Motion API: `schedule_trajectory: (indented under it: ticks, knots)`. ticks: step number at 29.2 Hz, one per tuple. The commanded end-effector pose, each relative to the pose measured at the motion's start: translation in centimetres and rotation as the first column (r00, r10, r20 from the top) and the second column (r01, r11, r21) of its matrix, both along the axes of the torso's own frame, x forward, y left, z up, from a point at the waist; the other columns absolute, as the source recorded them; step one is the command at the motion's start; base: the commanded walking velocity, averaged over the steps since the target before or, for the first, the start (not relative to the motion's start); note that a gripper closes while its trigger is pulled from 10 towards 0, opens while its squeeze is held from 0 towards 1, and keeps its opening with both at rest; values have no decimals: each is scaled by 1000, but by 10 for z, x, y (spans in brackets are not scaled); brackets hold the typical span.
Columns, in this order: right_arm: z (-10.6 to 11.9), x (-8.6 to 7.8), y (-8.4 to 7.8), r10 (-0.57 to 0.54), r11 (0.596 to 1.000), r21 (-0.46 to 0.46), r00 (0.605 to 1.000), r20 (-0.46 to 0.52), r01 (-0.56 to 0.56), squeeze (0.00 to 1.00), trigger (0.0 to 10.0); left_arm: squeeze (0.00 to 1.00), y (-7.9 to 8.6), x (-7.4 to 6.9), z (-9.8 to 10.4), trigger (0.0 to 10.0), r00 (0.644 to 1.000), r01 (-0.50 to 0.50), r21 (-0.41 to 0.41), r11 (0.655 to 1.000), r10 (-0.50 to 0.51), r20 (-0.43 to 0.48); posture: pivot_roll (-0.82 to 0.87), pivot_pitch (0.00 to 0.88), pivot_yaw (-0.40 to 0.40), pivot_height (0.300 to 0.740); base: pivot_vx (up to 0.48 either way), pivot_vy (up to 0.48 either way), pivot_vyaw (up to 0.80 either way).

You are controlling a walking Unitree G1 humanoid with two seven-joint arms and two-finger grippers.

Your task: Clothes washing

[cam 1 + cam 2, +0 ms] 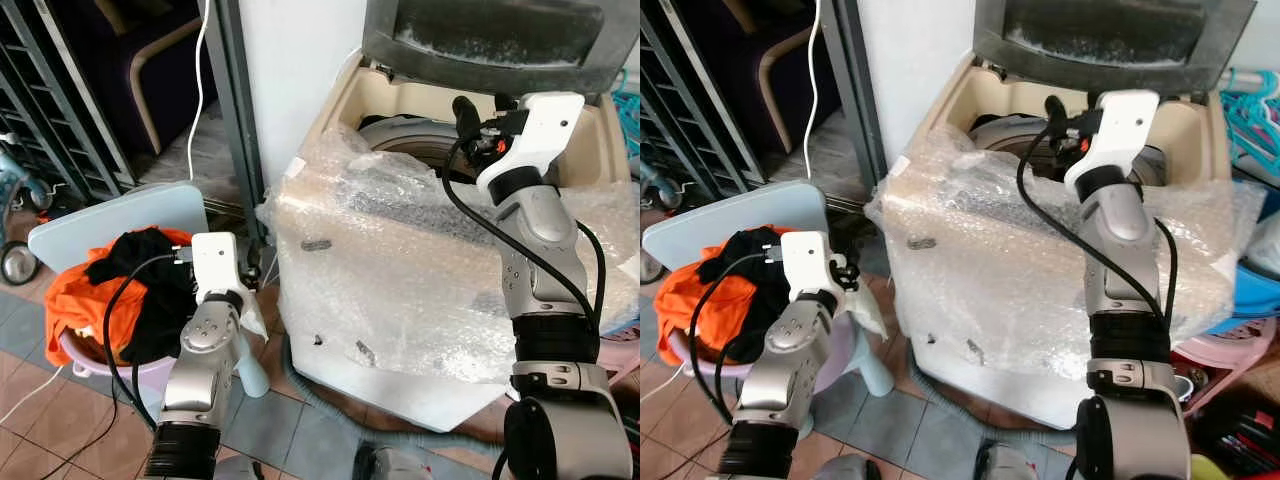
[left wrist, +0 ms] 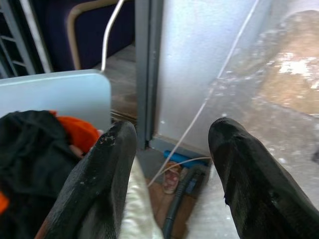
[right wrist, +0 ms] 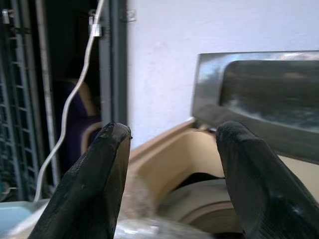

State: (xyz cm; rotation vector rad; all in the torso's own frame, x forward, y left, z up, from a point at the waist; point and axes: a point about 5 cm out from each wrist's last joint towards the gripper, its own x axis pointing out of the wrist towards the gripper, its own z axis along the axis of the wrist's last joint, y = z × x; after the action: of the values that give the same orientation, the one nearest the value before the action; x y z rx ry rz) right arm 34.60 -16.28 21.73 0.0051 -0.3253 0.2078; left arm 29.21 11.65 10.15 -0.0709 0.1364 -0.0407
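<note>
Loading step, I reckon. Right gripper (image 3: 169,174) over washer (image 1: 420,300) tub, lid up, fingers wide, empty. Left gripper (image 2: 172,169) wide too, beside basket (image 1: 85,355) w/ orange + black clothes (image 1: 110,290). Next: I'd drop left onto pile, grab, carry to tub.

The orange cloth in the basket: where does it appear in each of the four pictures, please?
Left eye view: the orange cloth lies low at the left, in the basket, under a black garment.
Right eye view: same place, low at the left edge.
Left wrist view: a small orange patch beside the left gripper's fingers.
Right wrist view: not in it.
Shared landmark: the white cable hanging beside the grey door frame.
</note>
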Motion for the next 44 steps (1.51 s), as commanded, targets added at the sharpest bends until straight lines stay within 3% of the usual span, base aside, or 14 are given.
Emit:
schedule_trajectory:
  ticks: [1, 9, 11, 17, 18, 19, 20, 31, 34, 35, 39, 40, 43, 44]
  knots:
    - [1, -4, 15, 39, 999, 6, 999, 4, -39, 1000, 10000, 0, 5, -5, -2, 10000, 1000, -27, 3, 1000, 27, 3, 6, 66, 13, 740, 0, 480, 800]
    - [-7, -16, 24, 62, 998, -4, 998, -17, -62, 1000, 10000, 0, 5, -6, -1, 10000, 999, -36, 15, 999, 36, 5, 2, 66, 16, 740, 0, 476, 800]
    - [-6, -19, 27, 71, 997, -7, 997, -16, -72, 1000, 10000, 0, 5, -5, 2, 10000, 999, -25, 28, 999, 24, 45, -3, 67, 20, 740, 0, 443, 644]
    - [-10, -23, 30, 77, 997, -15, 996, -35, -77, 1000, 10000, 0, 6, -5, 3, 10000, 999, -22, 18, 1000, 22, 50, -5, 70, 22, 740, 369, 209, 0]
    - [-12, -24, 31, 81, 997, -19, 996, -40, -81, 890, 10000, 0, 6, -5, 3, 10000, 999, -23, 17, 1000, 22, 47, -4, 70, 21, 740, 428, 0, 0]
    - [-12, -25, 32, 84, 996, -21, 996, -43, -85, 890, 10000, 0, 6, -5, 3, 10000, 999, -23, 16, 1000, 23, 45, -5, 71, 22, 740, 428, 0, 0]
    - [-14, -26, 33, 90, 995, -26, 995, -51, -91, 0, 10000, 0, 6, -5, 2, 10000, 999, -24, 15, 1000, 23, 45, -4, 72, 22, 740, 428, 0, 0]
    - [-45, -36, 46, 116, 991, -51, 980, -161, -125, 0, 10000, 0, 8, -8, -2, 10000, 999, -50, 31, 998, 49, 17, 5, 86, 21, 740, 405, 0, 0]
    - [-63, -39, 50, 125, 984, -90, 960, -250, -151, 0, 10000, 0, 9, -10, -3, 10000, 998, -55, 30, 998, 54, 18, 7, 89, 19, 740, 0, 0, 0]
    - [-80, -42, 56, 167, 973, -93, 920, -355, -213, 0, 10000, 0, 9, -11, -3, 10000, 998, -60, 33, 998, 59, 17, 8, 91, 18, 740, 0, 0, 0]
    - [-104, -51, 63, 230, 939, -128, 859, -458, -319, 0, 10000, 0, 10, -12, -3, 10000, 997, -73, 37, 997, 73, 14, 13, 96, 15, 740, 0, 0, 0]
    - [-122, -57, 63, 225, 909, -199, 833, -506, -366, 0, 10000, 0, 10, -13, -2, 10000, 996, -85, 48, 995, 84, 13, 23, 101, 12, 740, 0, 0, 0]
    - [-130, -57, 61, 192, 912, -215, 827, -528, -349, 0, 10000, 0, 11, -16, -2, 10000, 996, -87, 50, 995, 87, 12, 38, 104, 11, 740, 0, 0, 800]
    - [-136, -53, 56, 138, 929, -219, 828, -544, -299, 0, 10000, 0, 14, -19, -2, 10000, 996, -92, 56, 994, 92, 5, 50, 108, 10, 740, 0, 0, 800]
